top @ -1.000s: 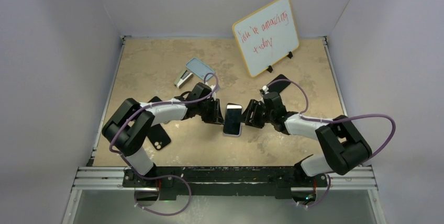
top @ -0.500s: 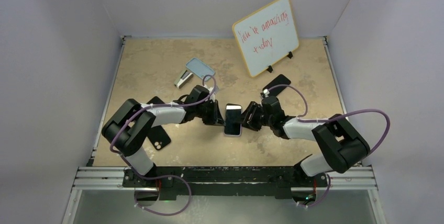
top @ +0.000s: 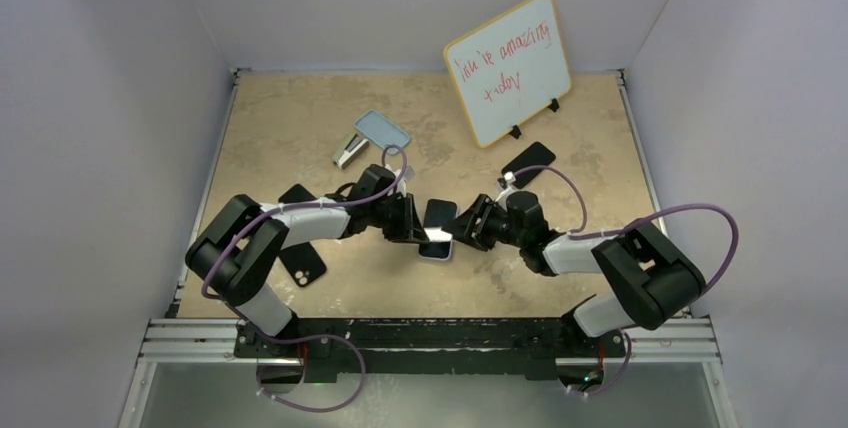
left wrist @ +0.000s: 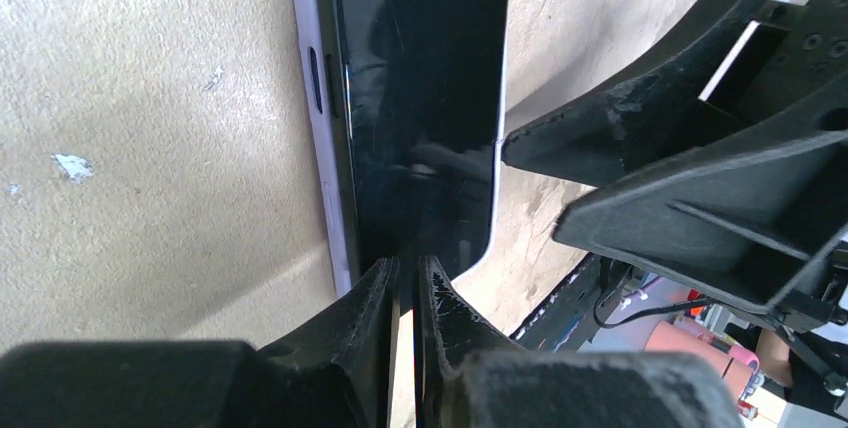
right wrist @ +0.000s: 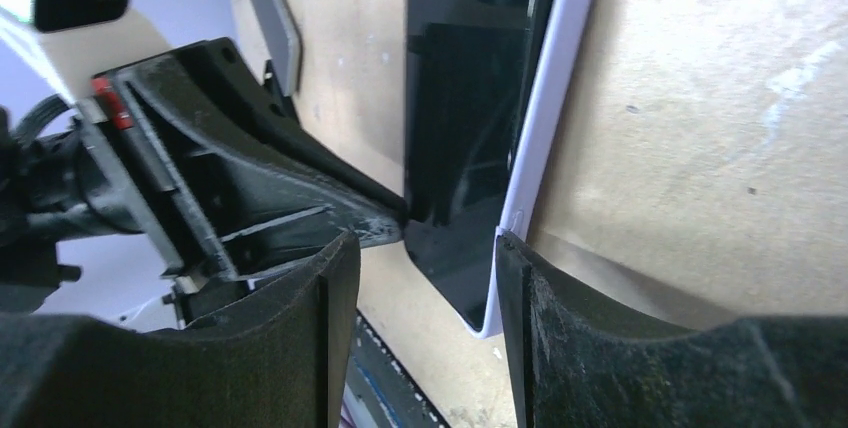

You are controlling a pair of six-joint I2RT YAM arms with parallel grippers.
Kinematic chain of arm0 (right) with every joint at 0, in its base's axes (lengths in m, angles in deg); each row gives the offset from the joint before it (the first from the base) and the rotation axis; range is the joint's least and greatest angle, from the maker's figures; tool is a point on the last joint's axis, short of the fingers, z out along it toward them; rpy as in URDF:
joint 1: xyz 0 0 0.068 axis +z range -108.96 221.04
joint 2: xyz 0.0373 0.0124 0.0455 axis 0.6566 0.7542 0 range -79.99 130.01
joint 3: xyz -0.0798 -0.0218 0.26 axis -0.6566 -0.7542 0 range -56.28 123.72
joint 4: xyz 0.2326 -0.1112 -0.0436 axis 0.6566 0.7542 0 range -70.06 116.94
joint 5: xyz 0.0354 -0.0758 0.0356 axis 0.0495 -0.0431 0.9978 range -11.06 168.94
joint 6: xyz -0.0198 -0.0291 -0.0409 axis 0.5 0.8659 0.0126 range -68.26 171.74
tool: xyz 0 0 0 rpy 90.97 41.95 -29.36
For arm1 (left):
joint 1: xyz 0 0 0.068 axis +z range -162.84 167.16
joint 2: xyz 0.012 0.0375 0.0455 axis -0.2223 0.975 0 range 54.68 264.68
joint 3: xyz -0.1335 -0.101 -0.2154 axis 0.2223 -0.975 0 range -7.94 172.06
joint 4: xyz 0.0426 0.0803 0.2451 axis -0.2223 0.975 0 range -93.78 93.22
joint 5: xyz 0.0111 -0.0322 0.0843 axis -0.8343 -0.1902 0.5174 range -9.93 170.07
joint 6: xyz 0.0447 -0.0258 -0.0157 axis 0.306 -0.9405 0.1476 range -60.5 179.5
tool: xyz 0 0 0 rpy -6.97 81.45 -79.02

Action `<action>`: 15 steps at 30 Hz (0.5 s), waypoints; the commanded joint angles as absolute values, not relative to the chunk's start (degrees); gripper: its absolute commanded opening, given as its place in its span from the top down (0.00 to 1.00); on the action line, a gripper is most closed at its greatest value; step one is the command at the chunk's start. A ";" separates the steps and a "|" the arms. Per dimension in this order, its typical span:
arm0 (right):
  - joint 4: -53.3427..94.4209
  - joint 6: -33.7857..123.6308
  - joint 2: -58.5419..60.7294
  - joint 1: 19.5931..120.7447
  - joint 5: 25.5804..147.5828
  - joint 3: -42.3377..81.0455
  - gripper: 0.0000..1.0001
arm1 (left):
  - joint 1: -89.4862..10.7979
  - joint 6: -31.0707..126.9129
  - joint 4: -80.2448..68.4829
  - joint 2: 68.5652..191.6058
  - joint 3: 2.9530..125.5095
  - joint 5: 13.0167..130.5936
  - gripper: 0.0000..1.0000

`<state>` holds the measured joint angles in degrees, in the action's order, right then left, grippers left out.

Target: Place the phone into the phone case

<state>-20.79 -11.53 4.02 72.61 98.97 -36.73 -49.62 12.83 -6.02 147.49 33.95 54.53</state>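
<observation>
Since a second ago the phone [top: 438, 226] has turned a little askew and slid slightly toward the left arm, and the right tool [top: 468, 232] has pushed in closer to it. The phone lies dark face up on the bench [top: 300, 108], nearer the arms than the whiteboard [top: 508, 68] and a little to its left. It sits in the pale phone case [right wrist: 556, 98], whose rim shows along one long side; whether every corner is snapped home I cannot tell. The left tool [left wrist: 407, 273] has its fingers drawn together with only a slit between them, tips against the phone's edge and nothing visibly nipped. The right tool's fingers stand apart with the phone's edge reaching in between them, one touching the case rim, the other clear. Neither tool clamps the phone, so I judge a push from one side could skid it across the bench or lever it back out of the rim. The two tools, nearly touching, could also knock together
</observation>
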 commanded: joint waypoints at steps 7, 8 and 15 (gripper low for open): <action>-33.75 -14.67 3.29 73.05 102.23 -37.83 0.45 | -49.31 14.90 -7.42 146.44 31.66 52.88 0.89; -32.53 -14.14 2.39 73.08 101.02 -37.98 0.46 | -49.32 15.06 -7.19 146.06 31.70 53.08 0.88; -8.88 -7.33 -5.05 73.04 91.32 -34.01 0.44 | -46.25 15.60 -6.26 141.91 32.34 55.92 0.79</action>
<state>-21.35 -11.66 -1.55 72.88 97.57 -37.08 -48.94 14.14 -5.71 145.59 32.53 53.46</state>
